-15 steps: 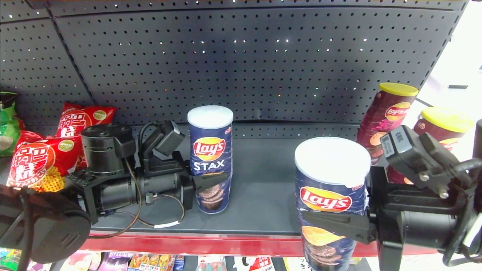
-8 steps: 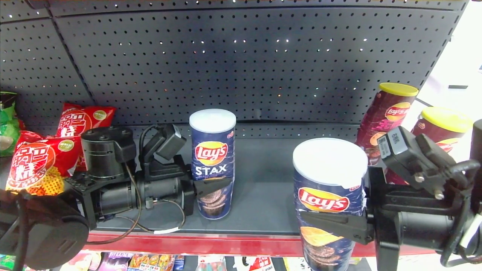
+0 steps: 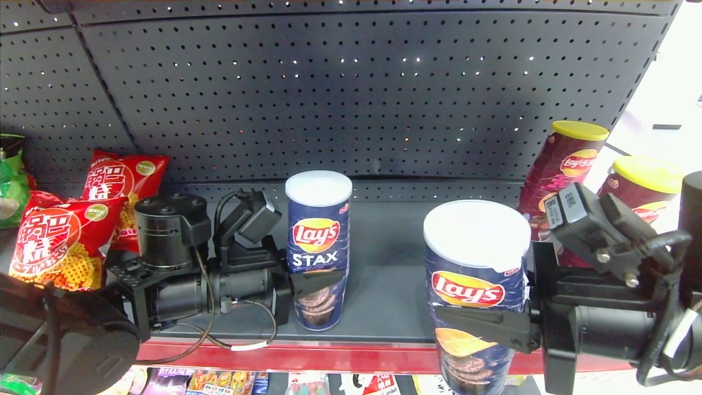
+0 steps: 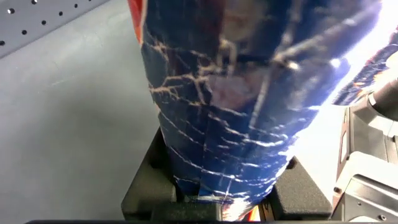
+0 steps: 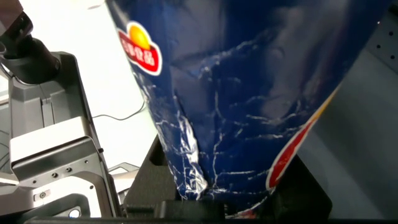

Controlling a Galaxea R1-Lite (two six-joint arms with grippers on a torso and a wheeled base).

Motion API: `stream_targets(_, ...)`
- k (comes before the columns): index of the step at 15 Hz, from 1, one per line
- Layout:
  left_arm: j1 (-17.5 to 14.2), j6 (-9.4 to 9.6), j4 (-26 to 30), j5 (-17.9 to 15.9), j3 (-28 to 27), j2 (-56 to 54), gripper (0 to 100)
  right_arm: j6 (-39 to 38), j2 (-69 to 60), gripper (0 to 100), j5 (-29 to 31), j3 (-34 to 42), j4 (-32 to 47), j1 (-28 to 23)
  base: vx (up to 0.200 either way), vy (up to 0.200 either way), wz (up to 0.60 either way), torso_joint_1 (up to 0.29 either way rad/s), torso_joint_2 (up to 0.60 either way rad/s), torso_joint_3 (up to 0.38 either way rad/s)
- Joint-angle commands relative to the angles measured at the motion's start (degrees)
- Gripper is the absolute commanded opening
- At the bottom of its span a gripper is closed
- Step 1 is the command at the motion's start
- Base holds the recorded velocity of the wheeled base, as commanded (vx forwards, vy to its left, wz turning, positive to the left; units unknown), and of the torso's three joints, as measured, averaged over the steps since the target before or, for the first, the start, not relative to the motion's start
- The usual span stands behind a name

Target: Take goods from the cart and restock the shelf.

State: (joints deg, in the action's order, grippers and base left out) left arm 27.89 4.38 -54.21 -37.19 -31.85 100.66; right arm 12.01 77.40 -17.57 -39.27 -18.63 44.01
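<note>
Two dark blue chip cans with white lids are held upright, one in each gripper. My left gripper [image 3: 321,282] is shut on the smaller-looking blue can [image 3: 319,249], which stands over the grey shelf board [image 3: 384,274] near its middle. That same can [image 4: 230,106] runs between the left gripper's fingers in the left wrist view. My right gripper [image 3: 482,326] is shut on the nearer blue can [image 3: 476,285], held at the shelf's red front edge [image 3: 351,356]. In the right wrist view this can [image 5: 242,106] sits clamped in the jaws.
Red snack bags [image 3: 60,241] and a green bag [image 3: 11,181] lie at the shelf's left. Two maroon cans with yellow lids [image 3: 570,159] stand at the right end. A perforated back panel [image 3: 351,99] closes the shelf behind. Open board lies between the two blue cans.
My left gripper has carried its blue can a little to the right and nearer the front edge. The right gripper with its can has shifted slightly left.
</note>
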Motion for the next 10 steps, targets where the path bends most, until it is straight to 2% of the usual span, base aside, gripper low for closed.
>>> stream_targets(1, -0.12, 0.19, 0.33, 0.02, 1.27, 0.42, 0, 0.03, 0.3, 0, -0.01, 0.07, -0.01, 0.03, 0.0, 0.0, 0.0, 0.0, 0.0, 0.0)
stream_targets(2, -0.38, 0.19, 0.33, 0.02, 1.71, 0.33, 100, 0.03, 0.3, 0, -0.01, -0.02, -0.01, 0.03, 0.0, 0.0, 0.0, 0.0, 0.0, 0.0)
stream_targets(10, -2.84, 0.37, 0.33, -0.07, 2.5, -1.25, 100, 0.03, 0.74, 0, -0.01, -0.11, -0.01, 0.11, 0.0, 0.0, 0.0, 0.0, 0.0, 0.0)
